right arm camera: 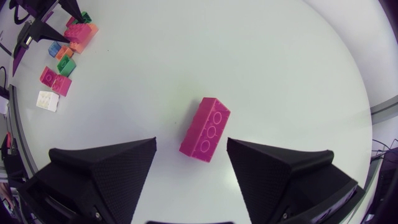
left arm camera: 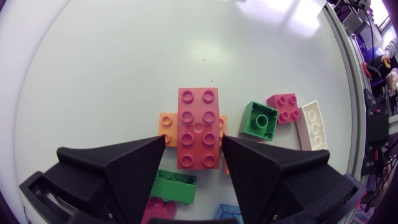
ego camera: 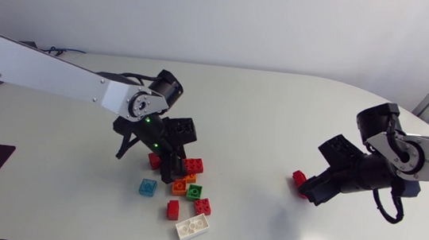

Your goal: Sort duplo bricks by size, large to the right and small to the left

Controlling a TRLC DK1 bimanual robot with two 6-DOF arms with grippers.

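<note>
Inspector: Your left gripper [left arm camera: 193, 142] stands open, fingers either side of the large red brick [left arm camera: 198, 127] atop an orange brick [left arm camera: 166, 121].

Operator: Advice?

Inspector: Descend square; a green brick [left arm camera: 260, 120] crowds three o'clock. Right gripper [right arm camera: 191, 142], open, has its pink brick [right arm camera: 207, 129] lying at twelve.

Left gripper [ego camera: 169, 171] low over brick cluster [ego camera: 189, 189]; white brick [ego camera: 192, 227] at cluster's near edge. Right gripper [ego camera: 308, 191] at lone red brick [ego camera: 299, 178].
</note>
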